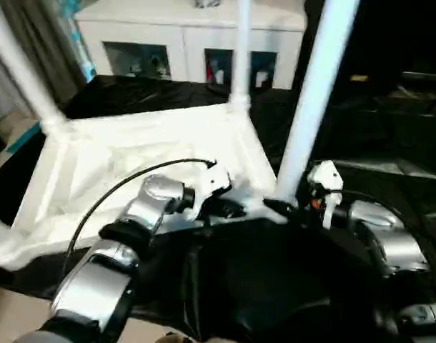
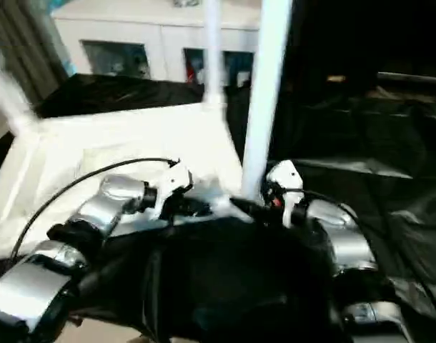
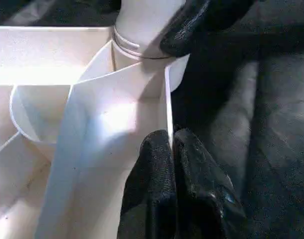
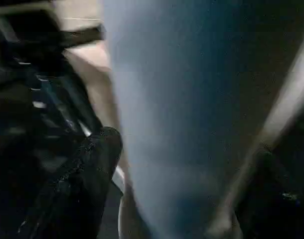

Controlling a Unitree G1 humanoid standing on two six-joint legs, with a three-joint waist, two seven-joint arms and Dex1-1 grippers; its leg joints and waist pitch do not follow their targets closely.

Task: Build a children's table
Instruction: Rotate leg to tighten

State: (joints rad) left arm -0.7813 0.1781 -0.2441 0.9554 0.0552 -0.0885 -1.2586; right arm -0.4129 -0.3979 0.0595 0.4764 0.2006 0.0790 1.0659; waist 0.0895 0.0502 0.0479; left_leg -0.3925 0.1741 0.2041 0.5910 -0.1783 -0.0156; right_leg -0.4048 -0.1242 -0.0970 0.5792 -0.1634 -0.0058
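table upside down, legs up. left gripper clenched on its rim; right gripper spread around near leg, 3 o'clock of left.

White children's table lies upside down (ribs showing), four legs upright.

One tabletop, four upright legs (white), two grippers.

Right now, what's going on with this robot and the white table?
The robot is building a small white table, which lies upside down on black sheeting with legs standing up from its corners. The left gripper is pinched shut on the table's edge. The right gripper sits at the base of the near leg.
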